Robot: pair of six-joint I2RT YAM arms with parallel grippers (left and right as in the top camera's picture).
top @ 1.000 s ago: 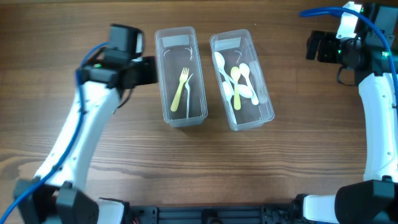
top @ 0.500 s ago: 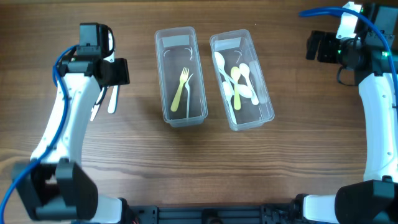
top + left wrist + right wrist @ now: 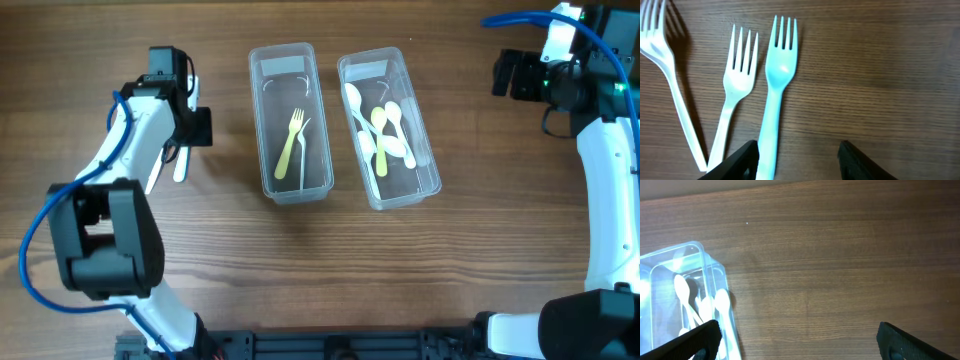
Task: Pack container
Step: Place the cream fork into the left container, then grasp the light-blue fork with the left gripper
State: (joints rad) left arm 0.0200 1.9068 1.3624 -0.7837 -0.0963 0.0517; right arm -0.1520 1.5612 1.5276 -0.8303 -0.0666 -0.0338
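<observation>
Two clear containers stand mid-table: the left container [image 3: 266, 150] holds a yellow fork [image 3: 290, 140] and a white one, the right container [image 3: 432, 170] holds several white and yellow spoons [image 3: 385, 130]. My left gripper [image 3: 192, 128] is open and low over loose forks on the table [image 3: 228, 104]. In the left wrist view its jaws [image 3: 800, 162] straddle bare wood, with the light blue fork [image 3: 775, 90] handle just inside the left finger and two white forks [image 3: 735, 85] further left. My right gripper [image 3: 510, 75] is open and empty at the far right [image 3: 802, 340].
The corner of the spoon container [image 3: 685, 295] shows at the left of the right wrist view. Bare wooden table lies between the containers and the right arm and along the front edge.
My left arm swung left from beside the fork container and came down over the loose forks. The right arm has not moved.
</observation>
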